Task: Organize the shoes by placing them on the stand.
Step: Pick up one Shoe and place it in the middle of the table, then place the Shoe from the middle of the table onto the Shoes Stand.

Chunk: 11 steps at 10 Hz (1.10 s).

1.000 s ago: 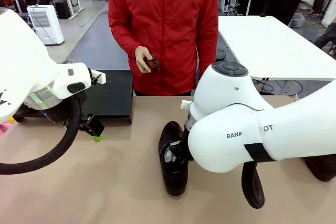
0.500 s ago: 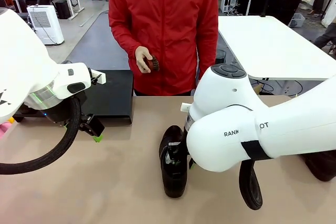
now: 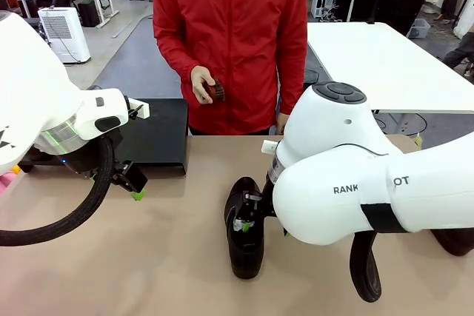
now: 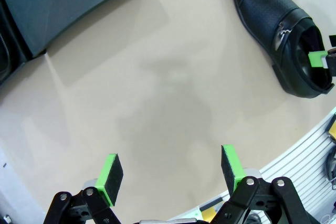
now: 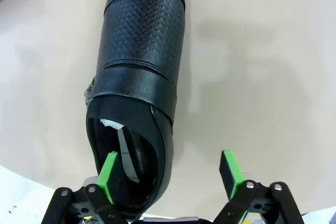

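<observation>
A black shoe [image 5: 142,51] is lying on the table [image 3: 170,257] near its middle, well apart from the stand [image 3: 152,138] at the far left. The right gripper [image 5: 168,174] is hanging wide open, holding nothing, straddling the shoe's heel wall with one finger inside the opening. The left gripper [image 4: 170,174] is hovering open and empty over bare table. The pick-up seems to be in hand: next, closing on that wall, then lifting toward the stand.

Front camera faces the person [image 3: 229,42] across the table [image 3: 170,257]; both downward wrist cameras share one shoe [image 5: 139,72].
</observation>
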Each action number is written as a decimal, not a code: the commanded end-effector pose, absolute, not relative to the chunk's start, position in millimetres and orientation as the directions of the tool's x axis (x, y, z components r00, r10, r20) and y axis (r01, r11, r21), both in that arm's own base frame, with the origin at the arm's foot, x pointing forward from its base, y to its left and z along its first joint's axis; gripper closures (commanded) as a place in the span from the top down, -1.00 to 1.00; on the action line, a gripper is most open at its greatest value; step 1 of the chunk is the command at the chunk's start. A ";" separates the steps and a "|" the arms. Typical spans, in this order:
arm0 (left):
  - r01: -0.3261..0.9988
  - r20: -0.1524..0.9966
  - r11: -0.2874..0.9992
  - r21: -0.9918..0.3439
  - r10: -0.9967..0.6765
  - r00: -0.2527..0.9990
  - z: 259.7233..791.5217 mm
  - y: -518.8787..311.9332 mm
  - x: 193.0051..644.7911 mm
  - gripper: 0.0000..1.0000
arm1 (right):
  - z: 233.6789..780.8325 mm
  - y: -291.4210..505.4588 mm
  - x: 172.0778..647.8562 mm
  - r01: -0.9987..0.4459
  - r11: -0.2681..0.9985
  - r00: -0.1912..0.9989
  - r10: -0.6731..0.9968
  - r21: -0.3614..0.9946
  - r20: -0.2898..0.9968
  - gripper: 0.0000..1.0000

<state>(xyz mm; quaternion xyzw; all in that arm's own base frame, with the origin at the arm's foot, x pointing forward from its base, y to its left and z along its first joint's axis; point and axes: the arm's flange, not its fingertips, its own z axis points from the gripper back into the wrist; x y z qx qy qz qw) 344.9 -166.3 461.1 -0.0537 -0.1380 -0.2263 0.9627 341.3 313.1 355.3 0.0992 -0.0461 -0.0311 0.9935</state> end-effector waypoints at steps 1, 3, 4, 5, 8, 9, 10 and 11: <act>0.454 0.301 0.889 -0.061 -0.417 0.858 461.2 -165.5 345.7 0.94 | 349.6 318.4 349.2 0.057 0.976 0.993 -0.077 0.208 0.088 1.00; 0.454 0.301 0.889 -0.061 -0.417 0.858 461.2 -165.5 345.7 0.94 | 349.6 318.4 349.2 0.057 0.976 0.993 -0.077 0.208 0.088 1.00; 0.454 0.301 0.889 -0.061 -0.417 0.858 461.2 -165.5 345.7 0.94 | 349.6 318.4 349.2 0.057 0.976 0.993 -0.077 0.208 0.088 1.00; 0.454 0.301 0.889 -0.061 -0.417 0.858 461.2 -165.5 345.7 0.94 | 349.6 318.4 349.2 0.057 0.976 0.993 -0.077 0.208 0.088 1.00; 0.454 0.301 0.889 -0.061 -0.417 0.858 461.2 -165.5 345.7 0.94 | 348.4 314.8 345.2 0.058 0.978 0.994 -0.074 0.202 0.074 1.00; 0.454 0.301 0.889 -0.061 -0.417 0.858 461.2 -165.5 345.7 0.94 | 369.9 293.9 333.2 0.022 0.971 0.994 -0.046 0.237 0.098 1.00; 0.451 0.290 0.892 -0.041 -0.421 0.859 461.1 -166.3 344.9 0.94 | 394.0 269.1 320.9 0.032 0.962 0.984 -0.077 0.271 0.158 1.00; 0.447 0.307 0.893 -0.048 -0.413 0.857 460.6 -180.9 335.6 0.94 | 408.3 247.0 317.1 0.063 0.955 0.974 -0.123 0.288 0.193 1.00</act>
